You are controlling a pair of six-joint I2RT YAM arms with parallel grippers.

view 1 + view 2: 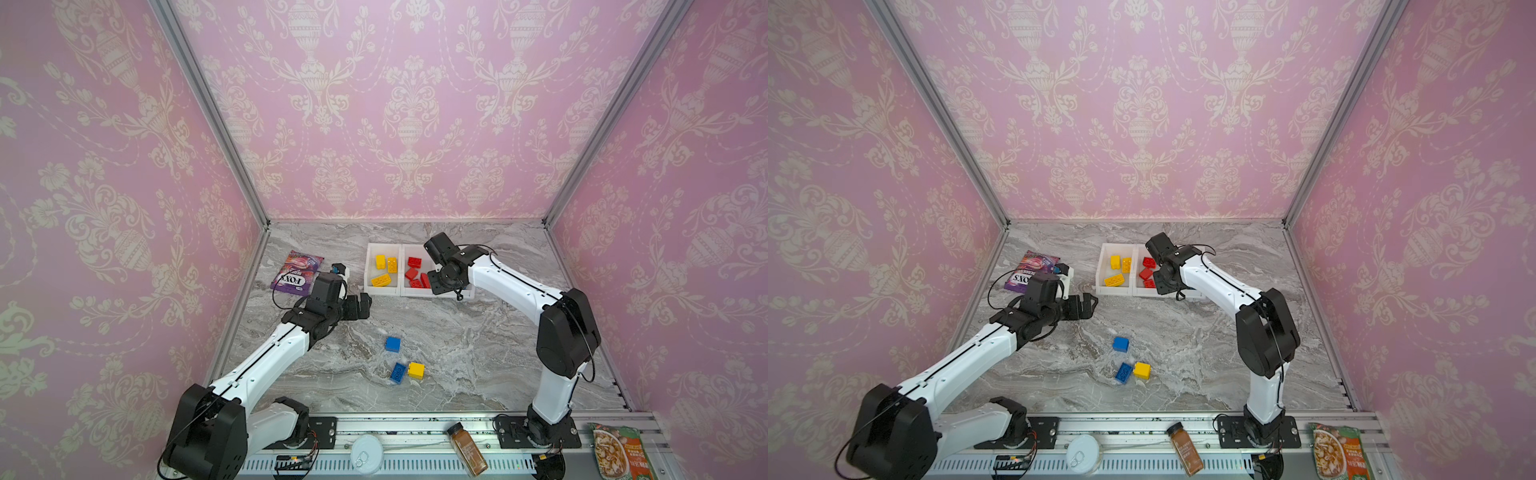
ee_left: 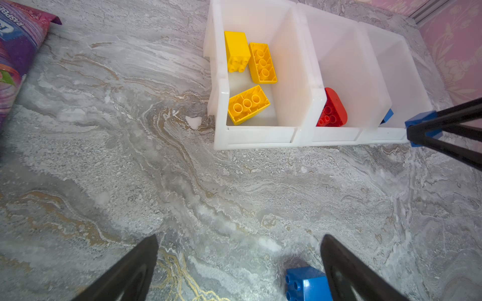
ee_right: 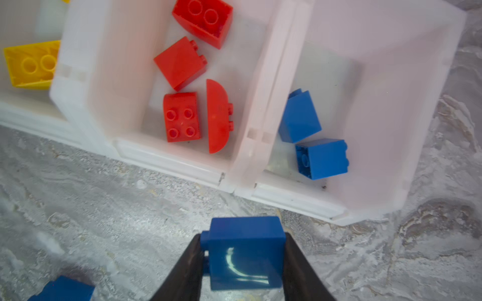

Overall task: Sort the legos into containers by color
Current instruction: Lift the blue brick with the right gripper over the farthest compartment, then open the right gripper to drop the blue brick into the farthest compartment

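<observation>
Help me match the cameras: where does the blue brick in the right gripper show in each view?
Both top views: hidden under the right arm.
Left wrist: held blue brick beside the end container's front corner.
Right wrist: clamped in the right gripper, in front of the containers.
Shared landmark: the white containers.

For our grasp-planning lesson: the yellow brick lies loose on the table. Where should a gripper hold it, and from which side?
Probably from above, gripping the yellow brick by its near and far faces. It is a square block with flat sides, and a blue brick sits close by its left side in both top views, crowding a finger there.
</observation>
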